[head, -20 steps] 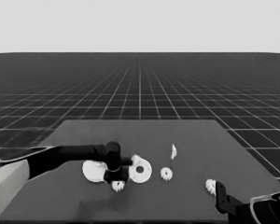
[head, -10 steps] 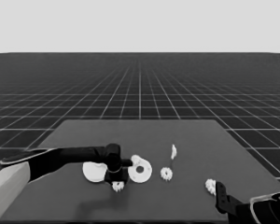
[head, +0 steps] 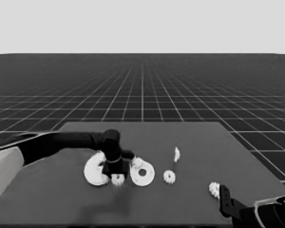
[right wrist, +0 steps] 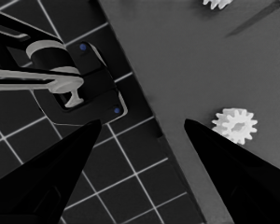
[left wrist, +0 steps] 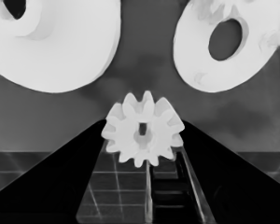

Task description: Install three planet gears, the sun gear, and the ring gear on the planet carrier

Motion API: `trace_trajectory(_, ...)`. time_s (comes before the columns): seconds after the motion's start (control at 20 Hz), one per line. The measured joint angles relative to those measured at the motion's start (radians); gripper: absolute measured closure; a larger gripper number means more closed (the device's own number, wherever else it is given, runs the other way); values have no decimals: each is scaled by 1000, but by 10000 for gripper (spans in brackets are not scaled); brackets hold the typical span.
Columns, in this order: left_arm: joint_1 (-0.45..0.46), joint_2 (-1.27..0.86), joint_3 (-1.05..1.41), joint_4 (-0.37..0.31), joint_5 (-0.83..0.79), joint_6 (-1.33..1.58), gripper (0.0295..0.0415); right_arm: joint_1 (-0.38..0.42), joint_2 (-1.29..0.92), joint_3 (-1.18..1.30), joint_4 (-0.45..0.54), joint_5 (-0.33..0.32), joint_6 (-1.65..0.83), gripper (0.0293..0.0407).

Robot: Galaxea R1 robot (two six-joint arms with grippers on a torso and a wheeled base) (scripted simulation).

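My left gripper (head: 118,175) hangs between the two round parts, shut on a small planet gear (head: 118,179) that sits between its fingertips (left wrist: 101,125). The same gear (left wrist: 143,135) fills the gap between the two wedges in the left wrist view. Just left of it lies the ring gear, the larger round part (head: 94,172), partly hidden by the gripper. To the right is the planet carrier, the smaller round part (head: 143,175), with a toothed white shape (head: 137,163) at its far rim. Another gear (head: 169,176) lies right of the carrier.
A thin white piece (head: 176,153) lies beyond the loose gear. One more gear (head: 213,189) rests near the table's right front corner, also seen in the right wrist view (right wrist: 234,125). My right gripper (right wrist: 142,120) waits open over that corner, beside dark machinery (right wrist: 79,84) off the table.
The left gripper has stayed pointing down at the gear in front of it. That gear now sits slightly higher. The right arm has not moved.
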Motion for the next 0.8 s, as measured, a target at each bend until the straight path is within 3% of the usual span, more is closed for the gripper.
trace_trajectory(0.3,-30,-1,5,-31,-1,-5,398,0,0,0,0,0,0,315)
trace_trajectory(0.45,-45,205,-211,-46,-4,6,398,0,0,0,0,0,0,315)
trace_trajectory(0.8,-47,256,-281,-49,-7,23,398,0,0,0,0,0,0,315)
